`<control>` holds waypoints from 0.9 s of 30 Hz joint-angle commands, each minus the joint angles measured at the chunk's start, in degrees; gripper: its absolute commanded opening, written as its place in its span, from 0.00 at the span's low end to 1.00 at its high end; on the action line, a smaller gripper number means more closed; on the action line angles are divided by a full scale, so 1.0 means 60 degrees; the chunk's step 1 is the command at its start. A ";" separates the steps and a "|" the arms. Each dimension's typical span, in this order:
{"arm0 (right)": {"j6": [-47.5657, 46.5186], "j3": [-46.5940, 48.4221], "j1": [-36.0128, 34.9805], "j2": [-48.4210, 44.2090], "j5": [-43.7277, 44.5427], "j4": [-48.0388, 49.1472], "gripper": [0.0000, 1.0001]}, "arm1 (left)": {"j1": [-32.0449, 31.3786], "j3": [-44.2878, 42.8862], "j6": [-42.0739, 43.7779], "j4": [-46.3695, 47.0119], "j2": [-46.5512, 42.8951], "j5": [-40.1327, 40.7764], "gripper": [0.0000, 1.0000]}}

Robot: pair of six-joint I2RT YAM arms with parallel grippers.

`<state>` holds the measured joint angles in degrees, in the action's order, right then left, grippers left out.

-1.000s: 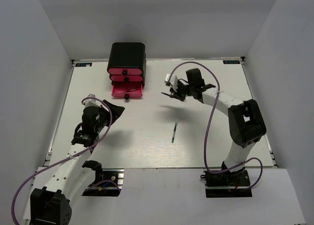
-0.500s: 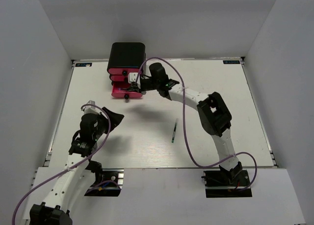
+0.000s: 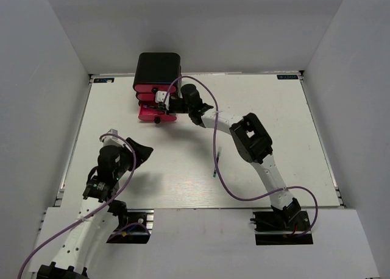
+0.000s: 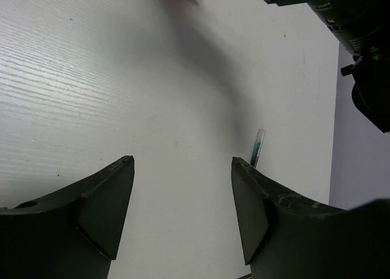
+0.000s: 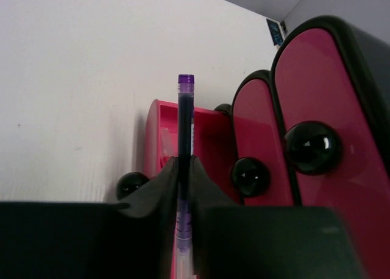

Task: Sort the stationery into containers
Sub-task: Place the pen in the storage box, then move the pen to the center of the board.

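Right wrist view: the right gripper (image 5: pixel 184 169) pinches a purple-capped pen (image 5: pixel 185 120) right at the pulled-out lowest drawer (image 5: pixel 153 133) of 3, likely poised for release. That arm stretches far across the table (image 3: pixel 274 120) to the cabinet (image 3: pixel 158 64). The left gripper (image 4: pixel 183 194), jaws wide and empty, hovers high over the table, well to the left of 1 green pen (image 4: pixel 257 150).

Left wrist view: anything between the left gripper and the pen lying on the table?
Nothing; only bare table between the open left gripper and the thin dark pen, clear in the left wrist view.
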<state>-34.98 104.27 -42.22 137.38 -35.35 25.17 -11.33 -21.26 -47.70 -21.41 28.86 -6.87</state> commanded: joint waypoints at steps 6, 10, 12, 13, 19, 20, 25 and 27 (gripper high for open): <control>-0.0029 -0.0077 0.0049 -0.0117 -0.0069 0.1181 0.49 | -0.0015 -0.0514 0.0785 0.0416 0.0885 -0.0523 0.78; -0.0015 -0.0327 0.0107 -0.0367 -0.0041 0.1356 0.50 | -0.0103 -0.0924 0.1153 0.1033 0.1777 -0.0992 0.78; 0.0161 -0.0560 0.0136 -0.0630 0.0047 0.1473 0.47 | -0.0103 -0.1115 0.1401 0.1267 0.2262 -0.1445 0.76; 0.0364 -0.0808 0.0166 -0.0892 0.0149 0.1619 0.45 | -0.0103 -0.1290 0.1403 0.1544 0.2526 -0.1621 0.75; 0.1843 -0.3251 0.0589 -0.3465 0.2314 0.1855 0.00 | -0.0541 -0.1993 0.2003 0.2379 0.4782 -0.2733 0.46; 0.2325 -0.3561 0.0634 -0.3691 0.3913 0.1986 0.00 | -0.0659 -0.1994 0.2090 0.2498 0.5060 -0.2736 0.36; 0.3659 -0.5143 0.1584 -0.5463 0.5629 0.0174 0.02 | -0.2003 -0.3017 0.2719 0.2881 0.6861 -0.2796 0.21; 0.3837 -0.5598 0.2301 -0.5830 0.5381 -0.0999 0.40 | -0.2562 -0.3849 0.3230 0.2558 0.7989 -0.2591 0.21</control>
<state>-17.52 74.30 -33.30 105.08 -8.80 27.51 -22.52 -38.06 -33.58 -7.35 72.10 -21.56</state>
